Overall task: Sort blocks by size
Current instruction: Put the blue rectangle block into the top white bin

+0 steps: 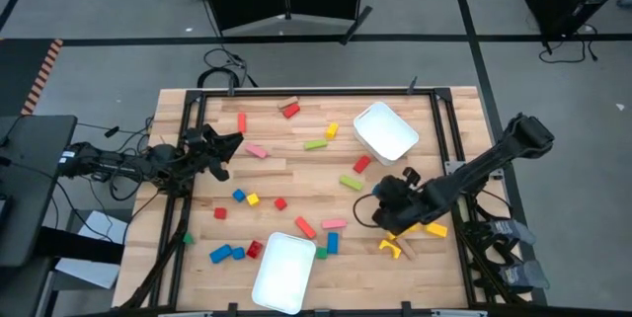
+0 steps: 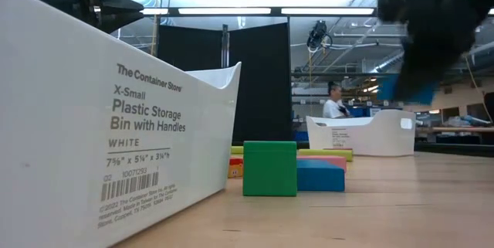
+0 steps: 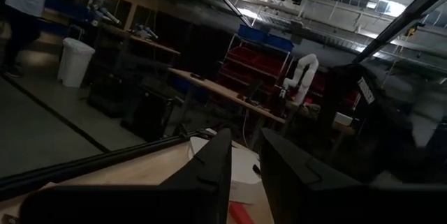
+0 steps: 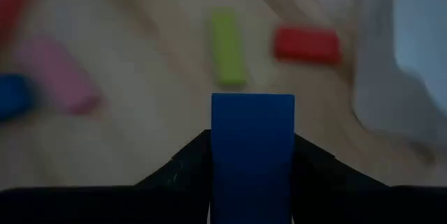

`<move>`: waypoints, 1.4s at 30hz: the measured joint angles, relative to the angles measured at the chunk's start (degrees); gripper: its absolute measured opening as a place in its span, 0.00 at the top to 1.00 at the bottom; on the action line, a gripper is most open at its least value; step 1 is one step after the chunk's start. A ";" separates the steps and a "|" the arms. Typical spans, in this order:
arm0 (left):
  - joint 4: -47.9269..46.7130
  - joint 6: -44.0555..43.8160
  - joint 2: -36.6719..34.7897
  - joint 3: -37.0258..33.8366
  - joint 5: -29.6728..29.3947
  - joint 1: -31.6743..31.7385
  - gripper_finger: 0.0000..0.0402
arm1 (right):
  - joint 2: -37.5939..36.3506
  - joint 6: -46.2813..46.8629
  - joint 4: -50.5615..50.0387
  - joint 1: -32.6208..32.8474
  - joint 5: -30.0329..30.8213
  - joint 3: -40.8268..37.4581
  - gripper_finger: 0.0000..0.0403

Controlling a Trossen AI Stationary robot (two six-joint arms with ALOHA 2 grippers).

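Note:
The blocks lie scattered on the wooden table (image 1: 296, 174): a green bar (image 4: 228, 46), a red one (image 4: 306, 45), a pink one (image 4: 59, 77) and others. My right gripper (image 1: 387, 201) hangs over the table's right half, shut on a blue block (image 4: 253, 130), which the low view also shows raised (image 2: 409, 87). At the table's left edge my left gripper (image 1: 229, 145) is held high, pointing slightly up. Its fingers (image 3: 216, 165) stand a narrow gap apart with nothing between them. My right gripper pinches the blue block's two opposite sides (image 4: 220, 158) between its two fingers. The fingers slant down from the table's right side. One end of the block sticks out past the fingertips, and the block is lifted clear of the table.
One white tray (image 1: 387, 131) stands at the far right, another (image 1: 284, 273) at the near edge. A yellow arch (image 1: 395, 248) and a yellow block (image 1: 434, 228) lie near my right gripper. A green cube (image 2: 269, 168) and a blue block (image 2: 319, 176) sit beside the near tray.

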 joint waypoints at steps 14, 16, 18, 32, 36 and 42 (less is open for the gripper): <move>0.05 -0.13 0.02 0.00 0.02 0.01 0.80 | -13.67 -45.96 47.61 -3.92 -19.98 -3.56 0.64; 0.05 -0.17 0.01 0.00 0.03 0.01 0.80 | -14.81 -48.53 56.51 -5.69 -29.99 -6.06 0.64; 0.02 -0.20 0.02 0.00 0.04 0.01 0.80 | -15.59 -49.68 66.19 -7.32 -38.54 -8.86 0.64; -0.21 -0.26 0.02 0.00 2.45 0.01 0.80 | -12.70 -43.98 71.72 -12.79 -32.45 -13.84 0.64; -0.21 -0.26 0.02 0.00 2.47 0.01 0.80 | -8.78 -45.79 66.11 -12.68 -27.51 -11.70 0.64; -0.23 -0.96 0.00 0.00 2.51 0.01 0.80 | -2.56 -49.17 61.61 -12.66 -10.73 -8.73 0.64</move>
